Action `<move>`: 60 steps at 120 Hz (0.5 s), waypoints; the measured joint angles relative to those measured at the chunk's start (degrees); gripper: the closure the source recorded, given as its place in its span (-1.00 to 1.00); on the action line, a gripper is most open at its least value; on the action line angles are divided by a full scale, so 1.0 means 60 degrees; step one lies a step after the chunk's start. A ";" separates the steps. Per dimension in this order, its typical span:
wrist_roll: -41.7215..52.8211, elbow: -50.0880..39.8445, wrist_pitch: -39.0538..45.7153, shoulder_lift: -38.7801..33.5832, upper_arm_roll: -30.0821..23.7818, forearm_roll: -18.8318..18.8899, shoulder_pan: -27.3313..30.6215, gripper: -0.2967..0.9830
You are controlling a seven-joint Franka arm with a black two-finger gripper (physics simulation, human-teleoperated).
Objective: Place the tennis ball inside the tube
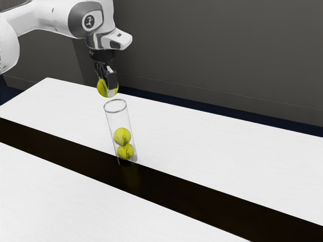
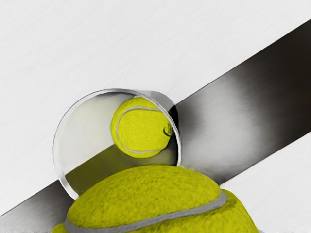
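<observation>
In the exterior view my gripper (image 1: 107,83) is shut on a yellow tennis ball (image 1: 102,88), a short way above the rim of the clear tube (image 1: 115,105). Two more tennis balls rest stacked in the lower part of the tube, an upper ball (image 1: 121,136) and a lower ball (image 1: 125,152). From the wrist camera, the held ball (image 2: 146,201) looks large and overlaps part of the tube's round rim (image 2: 57,162). Through that opening the upper ball inside (image 2: 141,128) can be seen.
The tube stands on a white table (image 1: 212,151), partly on a dark stripe (image 1: 202,194) that crosses the tabletop. A dark grey wall (image 1: 227,55) rises behind the table.
</observation>
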 joint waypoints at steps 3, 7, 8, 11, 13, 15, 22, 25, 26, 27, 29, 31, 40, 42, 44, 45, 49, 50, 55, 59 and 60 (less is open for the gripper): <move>0.0005 0.0060 -0.0027 0.0047 0.0002 0.0007 -0.0002 -0.15; 0.0012 0.0147 -0.0059 0.0128 0.0003 0.0013 -0.0009 -0.20; 0.0013 0.0170 -0.0066 0.0149 0.0003 0.0014 -0.0010 -0.21; 0.0018 0.0257 -0.0087 0.0221 0.0004 0.0017 -0.0014 -0.25; 0.0021 0.0299 -0.0099 0.0253 0.0002 0.0019 -0.0014 -0.27; 0.0024 0.0329 -0.0111 0.0277 0.0001 0.0020 -0.0016 -0.29; 0.0034 0.0386 -0.0144 0.0321 0.0004 0.0023 -0.0017 -0.35; 0.0038 0.0394 -0.0156 0.0322 -0.0003 0.0024 -0.0015 -0.37; 0.0039 0.0395 -0.0159 0.0321 -0.0006 0.0023 -0.0015 -0.38; 0.0041 0.0395 -0.0163 0.0316 -0.0008 0.0020 -0.0015 -0.38; 0.0044 0.0394 -0.0170 0.0302 -0.0012 0.0008 -0.0017 -0.39; 0.0046 0.0384 -0.0176 0.0279 -0.0019 -0.0009 -0.0018 -0.41; 0.0050 -0.0048 -0.0197 -0.0059 -0.0278 -0.0070 -0.0032 -0.44; 0.0048 -0.0232 -0.0201 -0.0224 -0.0355 -0.0079 -0.0052 -0.45; 0.0046 -0.0368 -0.0204 -0.0354 -0.0412 -0.0086 -0.0075 -0.46; 0.0046 -0.0417 -0.0206 -0.0408 -0.0446 -0.0088 -0.0077 -0.46; 0.0047 -0.0528 -0.0212 -0.0540 -0.0551 -0.0077 -0.0088 -0.47; 0.0048 -0.0542 -0.0213 -0.0560 -0.0568 -0.0072 -0.0092 -0.47; 0.0050 -0.0587 -0.0219 -0.0627 -0.0630 -0.0052 -0.0103 -0.48; 0.0052 -0.0602 -0.0223 -0.0653 -0.0655 -0.0040 -0.0100 -0.49; 0.0053 -0.0604 -0.0223 -0.0657 -0.0659 -0.0037 -0.0098 -0.49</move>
